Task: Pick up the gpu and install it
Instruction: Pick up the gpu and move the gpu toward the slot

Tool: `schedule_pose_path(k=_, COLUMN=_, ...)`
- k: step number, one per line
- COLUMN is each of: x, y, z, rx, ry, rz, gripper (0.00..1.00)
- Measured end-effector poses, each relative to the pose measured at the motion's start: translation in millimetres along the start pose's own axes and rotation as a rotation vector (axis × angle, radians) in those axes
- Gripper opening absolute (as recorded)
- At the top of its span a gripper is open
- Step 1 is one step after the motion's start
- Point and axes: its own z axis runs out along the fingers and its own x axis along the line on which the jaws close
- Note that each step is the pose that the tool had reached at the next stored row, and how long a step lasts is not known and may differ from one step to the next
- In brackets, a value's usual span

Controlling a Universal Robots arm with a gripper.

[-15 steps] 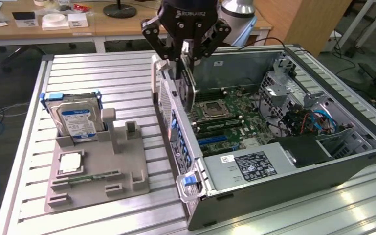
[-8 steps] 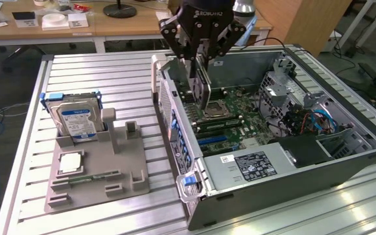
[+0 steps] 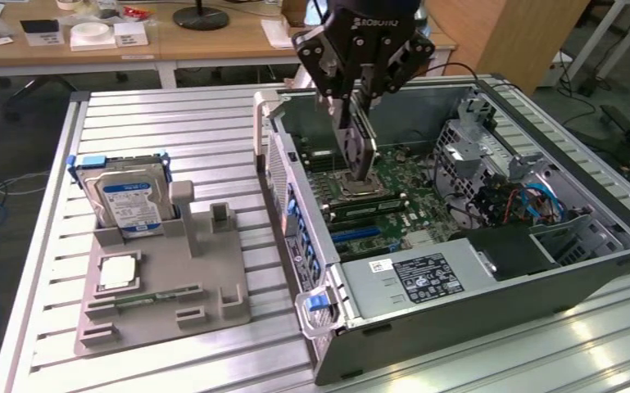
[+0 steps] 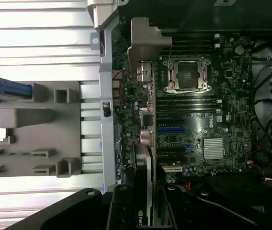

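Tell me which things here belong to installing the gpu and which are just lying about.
Part of the job:
- gpu, held in the jaws above the board
- open computer case
- motherboard inside it

Just lying about:
- hard drive
- memory stick
- grey holder they sit in

arm (image 3: pixel 364 20): cut off by the picture's upper edge, just above the gripper (image 3: pixel 355 110)
gpu (image 3: pixel 360 160): upper edge hidden between the clamping fingers; seen at an angle, so its face with the fan can be made out
motherboard (image 3: pixel 408 188): the stretch straight under the gripper is covered by the card
hard drive (image 3: pixel 129 203): well apart from the gripper; label print too small to read
sticker (image 3: pixel 428 278): on the silver box inside the case, apart from the gripper; text unreadable
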Motion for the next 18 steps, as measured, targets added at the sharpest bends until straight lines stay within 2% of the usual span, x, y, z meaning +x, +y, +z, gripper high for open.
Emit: schedule_pose_path(k=18, x=-44.1, y=2.4, z=1.1, rx=0.0000, ry=0.0000, rz=-0.001, gripper=0.27)
